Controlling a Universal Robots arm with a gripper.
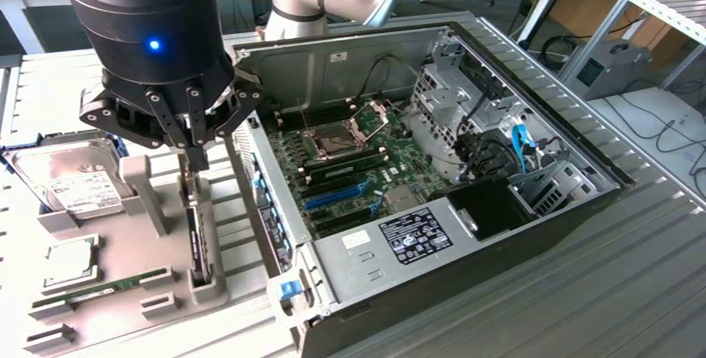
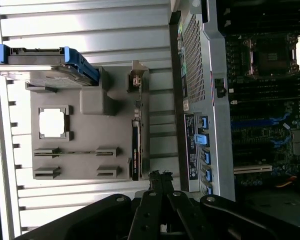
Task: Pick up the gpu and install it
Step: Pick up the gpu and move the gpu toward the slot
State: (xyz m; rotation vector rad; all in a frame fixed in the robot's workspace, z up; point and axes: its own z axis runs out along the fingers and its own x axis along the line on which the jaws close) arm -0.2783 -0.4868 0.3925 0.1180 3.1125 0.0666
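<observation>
Black fingers [image 1: 197,150] were pinched fully together, nothing seen between them. They hung tip-down over the grey holder [image 1: 141,186], above one end of the gpu [image 1: 197,242]; whether the tips touched the card, can't tell. In the wrist view the fingertips [image 2: 155,184] sat slightly to one side of the card's line, not around it.

The gpu stood on edge in the slot on the holder's side nearest the PC case [image 1: 441,234], not lifted. Other holder pockets were also filled: hard drive [image 1: 69,183] with white label at the end away from the card, CPU chip [image 1: 69,260] in the middle pocket, RAM stick [image 1: 105,285] in a narrow slot beside it.

The arm [image 1: 149,19] came straight down over the holder. The case lay open just beside the holder on the slatted metal bench [image 1: 617,292], motherboard exposed.
</observation>
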